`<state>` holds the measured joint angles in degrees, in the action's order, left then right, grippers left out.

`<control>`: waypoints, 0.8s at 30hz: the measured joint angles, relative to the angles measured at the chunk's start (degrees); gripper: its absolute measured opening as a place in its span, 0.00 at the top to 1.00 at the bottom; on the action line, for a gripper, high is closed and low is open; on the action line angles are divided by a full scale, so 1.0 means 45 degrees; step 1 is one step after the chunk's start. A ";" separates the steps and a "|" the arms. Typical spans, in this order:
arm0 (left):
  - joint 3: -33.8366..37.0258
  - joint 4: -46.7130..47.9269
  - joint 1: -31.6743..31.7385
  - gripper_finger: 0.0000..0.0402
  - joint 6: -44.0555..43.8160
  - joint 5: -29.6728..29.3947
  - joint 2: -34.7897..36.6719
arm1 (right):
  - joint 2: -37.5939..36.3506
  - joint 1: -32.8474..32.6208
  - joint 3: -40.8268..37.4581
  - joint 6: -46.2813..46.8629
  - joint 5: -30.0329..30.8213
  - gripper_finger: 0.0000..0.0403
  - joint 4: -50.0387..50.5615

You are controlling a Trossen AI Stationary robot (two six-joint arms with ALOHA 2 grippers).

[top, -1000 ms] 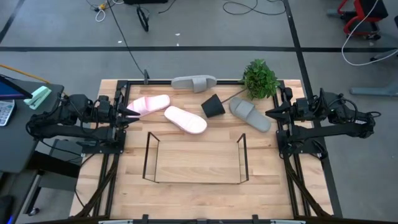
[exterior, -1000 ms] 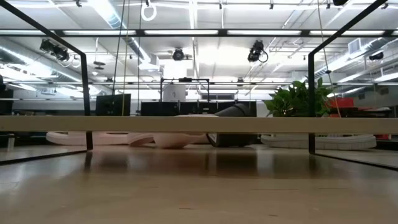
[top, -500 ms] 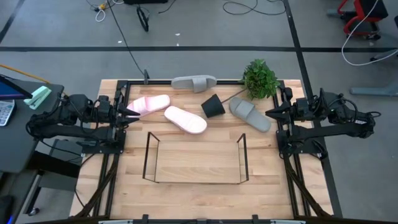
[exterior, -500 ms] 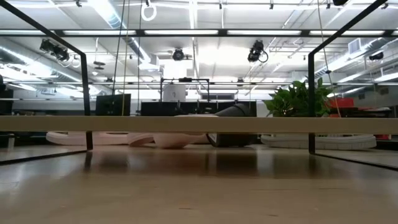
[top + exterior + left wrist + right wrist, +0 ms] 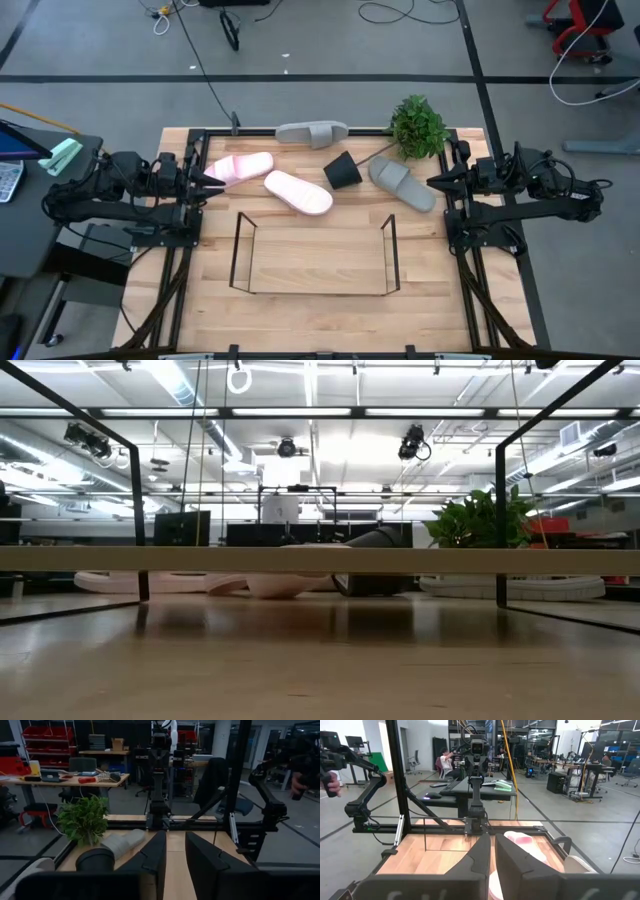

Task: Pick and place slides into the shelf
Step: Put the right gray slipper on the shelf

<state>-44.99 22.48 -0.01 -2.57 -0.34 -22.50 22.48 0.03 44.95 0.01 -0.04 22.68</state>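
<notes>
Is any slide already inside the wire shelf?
No, the shelf holds nothing; the pink slides and grey slides lie on the table behind it.

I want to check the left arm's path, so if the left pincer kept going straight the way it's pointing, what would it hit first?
Most likely the nearer pink slide. The left pincer points across the table from its left edge, and that slide lies just ahead, slightly to the far side of its line. Height is unclear from above, so it might pass over it.
</notes>
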 joint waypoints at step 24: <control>0.0000 -0.1919 0.0000 0.89 -0.1599 -0.2728 -0.0693 | 0.1338 -0.0009 -0.0001 0.3987 0.2036 0.92 -0.2241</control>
<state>-44.99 13.85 -0.01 -9.76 -12.62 -25.62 28.50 -0.01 44.95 17.96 9.13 12.59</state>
